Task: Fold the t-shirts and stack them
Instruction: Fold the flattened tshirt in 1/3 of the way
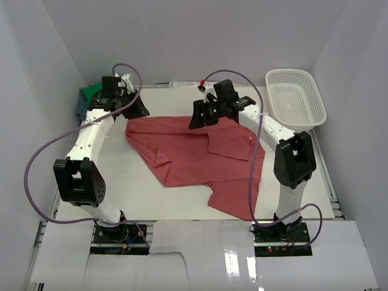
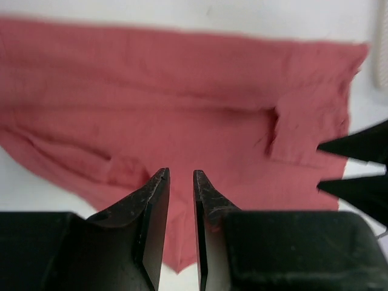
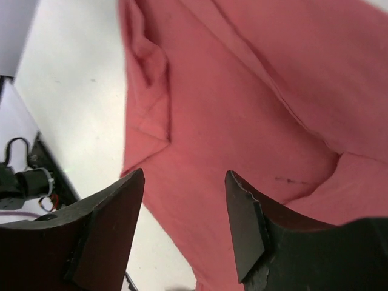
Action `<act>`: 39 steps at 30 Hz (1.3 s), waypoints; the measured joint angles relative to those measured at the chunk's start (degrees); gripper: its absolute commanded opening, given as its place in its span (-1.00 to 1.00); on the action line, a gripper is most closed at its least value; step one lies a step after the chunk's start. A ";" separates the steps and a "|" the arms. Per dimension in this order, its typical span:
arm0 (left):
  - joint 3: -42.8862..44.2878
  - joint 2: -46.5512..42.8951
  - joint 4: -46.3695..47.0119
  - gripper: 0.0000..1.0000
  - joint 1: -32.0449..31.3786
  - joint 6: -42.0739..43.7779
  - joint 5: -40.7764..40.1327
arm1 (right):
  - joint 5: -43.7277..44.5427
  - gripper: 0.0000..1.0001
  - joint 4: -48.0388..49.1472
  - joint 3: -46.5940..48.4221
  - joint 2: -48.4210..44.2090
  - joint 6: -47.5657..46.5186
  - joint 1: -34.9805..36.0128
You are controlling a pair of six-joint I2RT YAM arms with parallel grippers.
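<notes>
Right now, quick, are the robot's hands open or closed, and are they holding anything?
Left gripper: open just a crack, holding nothing.
Right gripper: partly open, holding nothing.

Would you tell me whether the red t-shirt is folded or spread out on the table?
Mostly spread: the red t-shirt lies loosely across the table, rumpled, with flaps turned over at its left and right sides.

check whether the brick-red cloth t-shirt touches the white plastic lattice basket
Apart. Top external view shows bare table between the t-shirt and the basket.
</notes>
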 measured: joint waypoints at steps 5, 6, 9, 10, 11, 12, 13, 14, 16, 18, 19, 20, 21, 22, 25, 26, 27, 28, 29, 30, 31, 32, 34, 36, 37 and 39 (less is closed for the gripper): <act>-14.16 -1.22 -2.14 -0.53 -0.11 0.13 1.03 | 4.42 0.23 -3.80 1.73 9.01 0.39 0.94; -16.39 -1.38 -2.75 -0.56 -0.20 0.09 1.36 | 4.98 0.00 -4.59 2.84 11.06 0.52 1.22; -21.11 -2.47 -3.69 -0.57 -0.98 0.13 1.46 | 5.07 -0.17 -5.86 5.86 15.87 1.40 2.54; -22.23 -3.15 -3.89 -0.57 -1.38 0.13 1.44 | 4.61 -0.24 -5.92 6.78 17.05 1.81 2.97; -23.15 -3.98 -4.13 -0.57 -1.90 0.13 1.44 | 4.00 -0.32 -5.86 7.69 18.05 2.16 3.34; -23.82 -4.81 -4.17 -0.56 -2.51 0.13 1.42 | 3.41 -0.58 -5.84 8.59 18.95 2.71 3.67; -24.28 -5.53 -4.11 -0.55 -3.08 0.15 1.33 | 2.80 -0.84 -5.66 9.40 19.65 3.02 4.02; -24.63 -6.23 -4.15 -0.55 -3.87 0.13 1.07 | 2.19 -0.85 -5.42 10.23 20.35 3.32 4.37; -25.20 -6.99 -3.78 -0.54 -5.62 0.11 -0.09 | 1.27 -0.85 -5.07 11.21 21.14 4.52 4.76; -26.03 -7.26 -3.28 -0.52 -7.37 0.00 -1.33 | -0.33 -0.84 -3.87 12.33 22.47 5.38 5.07; -26.58 -7.26 -3.08 -0.52 -8.07 -0.07 -1.99 | -0.90 -0.85 -3.30 12.66 23.08 5.79 5.09; -27.19 -7.26 -2.86 -0.52 -8.72 -0.09 -2.36 | -1.33 -0.85 -2.82 12.87 23.69 6.03 5.11; -27.74 -7.26 -2.91 -0.51 -9.22 -0.09 -2.78 | -1.86 -0.85 -2.36 12.90 24.37 6.27 5.09; -28.26 -7.26 -2.86 -0.51 -9.51 -0.09 -3.34 | -2.16 -0.85 -2.21 12.90 24.87 6.47 5.09; -29.03 -7.13 -2.62 -0.51 -9.57 -0.11 -5.05 | -3.19 -0.85 -1.42 12.90 26.58 7.19 5.22; -29.03 -6.95 -2.47 -0.51 -9.57 -0.11 -5.53 | -3.41 -0.85 -1.25 12.90 27.10 7.39 5.25; -29.03 -6.71 -2.12 -0.51 -9.57 -0.11 -6.12 | -3.61 -0.85 -1.09 12.90 27.47 7.52 5.29; -29.03 -6.49 -1.73 -0.51 -9.57 -0.13 -6.58 | -3.76 -0.85 -1.03 12.87 27.85 7.61 5.33; -29.05 -6.29 -1.29 -0.51 -9.57 -0.22 -7.32 | -3.93 -0.85 -0.98 12.87 28.09 7.72 5.38; -29.05 -6.19 -0.90 -0.50 -9.57 -0.31 -7.80 | -4.07 -0.85 -0.92 12.83 28.20 7.74 5.44; -29.05 -6.10 -0.48 -0.50 -9.57 -0.48 -8.24 | -4.22 -0.85 -0.85 12.83 28.24 7.74 5.49; -29.07 -6.03 0.04 -0.50 -9.57 -0.55 -8.63 | -4.33 -0.85 -0.76 12.81 28.24 7.74 5.57; -29.09 -5.70 1.05 -0.49 -9.57 -0.79 -9.11 | -4.68 -0.85 -0.20 12.81 28.24 7.76 5.68; -29.09 -4.83 2.01 -0.50 -9.57 -1.01 -9.38 | -4.87 -0.85 0.28 12.81 28.24 7.74 5.68; -29.09 -4.44 2.38 -0.50 -9.57 -1.09 -9.40 | -5.01 -0.85 0.35 12.81 28.24 7.76 5.68; -29.09 -2.78 3.26 -0.50 -9.57 -1.18 -9.38 | -5.14 -0.85 0.50 12.76 28.24 7.76 5.68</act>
